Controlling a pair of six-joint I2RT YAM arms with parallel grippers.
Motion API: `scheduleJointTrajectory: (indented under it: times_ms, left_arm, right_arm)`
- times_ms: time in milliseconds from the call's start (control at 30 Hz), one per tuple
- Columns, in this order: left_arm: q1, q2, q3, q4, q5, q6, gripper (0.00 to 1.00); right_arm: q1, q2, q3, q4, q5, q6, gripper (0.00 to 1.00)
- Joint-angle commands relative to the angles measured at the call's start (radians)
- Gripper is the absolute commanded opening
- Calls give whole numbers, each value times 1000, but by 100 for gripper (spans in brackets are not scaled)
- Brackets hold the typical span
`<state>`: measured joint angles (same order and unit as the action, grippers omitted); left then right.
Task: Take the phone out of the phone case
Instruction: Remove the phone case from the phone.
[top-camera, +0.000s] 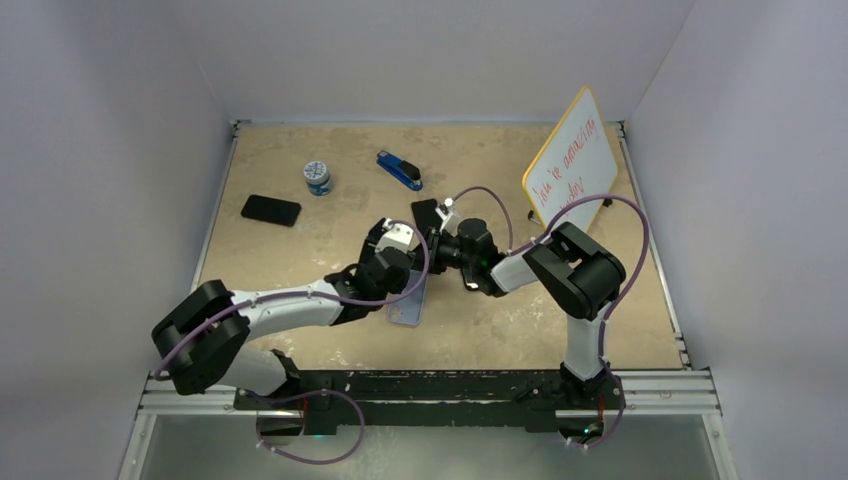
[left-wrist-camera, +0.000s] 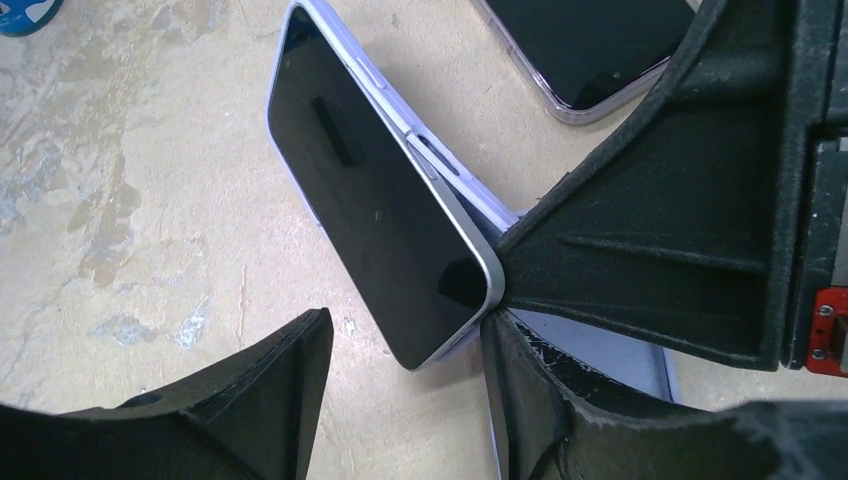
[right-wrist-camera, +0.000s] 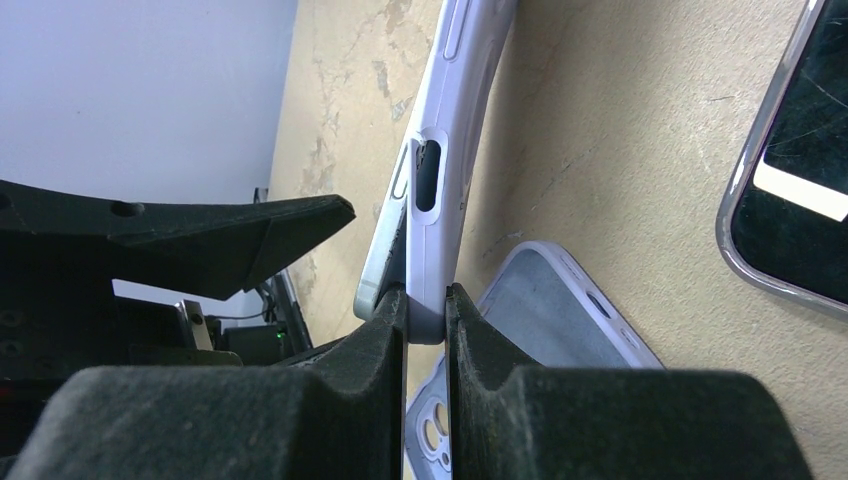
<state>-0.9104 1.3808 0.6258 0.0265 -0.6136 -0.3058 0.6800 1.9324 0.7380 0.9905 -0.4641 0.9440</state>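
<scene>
The phone (left-wrist-camera: 380, 210) has a black screen and a silver rim. It stands on edge above the table, one corner lifted out of its lavender phone case (left-wrist-camera: 455, 170). My right gripper (right-wrist-camera: 427, 300) is shut on the bottom corner of the phone case (right-wrist-camera: 445, 130), and the phone's silver corner (right-wrist-camera: 383, 275) sticks out on the left of its finger. My left gripper (left-wrist-camera: 405, 325) is open around the phone's lower corner: the right finger (left-wrist-camera: 560, 400) touches that corner, and the left finger (left-wrist-camera: 250, 400) stands apart from it. In the top view both grippers meet at mid-table (top-camera: 420, 250).
An empty lavender case (right-wrist-camera: 560, 300) (top-camera: 408, 303) lies flat under the grippers. A phone in a clear case (right-wrist-camera: 790, 180) lies just beyond. Farther off are a black phone (top-camera: 270, 210), a small jar (top-camera: 317, 177), a blue stapler (top-camera: 399, 170) and a tilted whiteboard (top-camera: 572, 160).
</scene>
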Motion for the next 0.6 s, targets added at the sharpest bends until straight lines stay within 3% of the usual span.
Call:
scheduleJointTrajectory:
  times_ms: [0, 267, 567]
  left_arm:
    - [-2, 37, 50, 9, -104, 28, 57]
    - [-2, 49, 63, 24, -220, 14, 55]
    - [-2, 43, 54, 103, -381, 49, 45]
  right_arm:
    - [6, -59, 37, 53, -44, 27, 0]
    - [6, -64, 34, 62, -69, 45, 0]
    - [10, -67, 14, 113, -103, 94, 0]
